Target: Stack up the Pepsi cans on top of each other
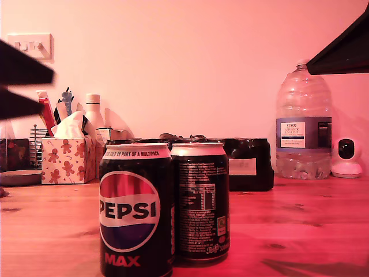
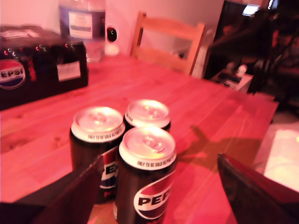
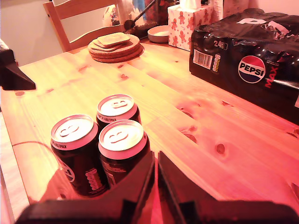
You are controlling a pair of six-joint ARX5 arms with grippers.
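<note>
The wooden table [image 1: 300,231] fills the lower half of the exterior view, and on it nothing is stacked yet: all three Pepsi cans stand upright on the wood, packed tight in a cluster, so the whole job is still ahead, by my judgement.

Behind them, mid-frame in the exterior view, sits the shrink-wrapped multipack [image 1: 248,164], with the big water bottle [image 1: 303,124] at the right and a gingerbread tissue box [image 1: 67,158] at the left.

In the exterior view only two cans show, at lower centre: the front can [image 1: 136,210] with its logo facing the camera, and the second can [image 1: 201,199] just right of it, small print outward. The third can [image 2: 147,113] shows in the first wrist view, behind the other two.

My first gripper [image 2: 159,191] hangs above the cluster, spread wide, holding nothing. My second gripper [image 3: 156,182] has its fingers pressed together, empty, near the cans.
</note>
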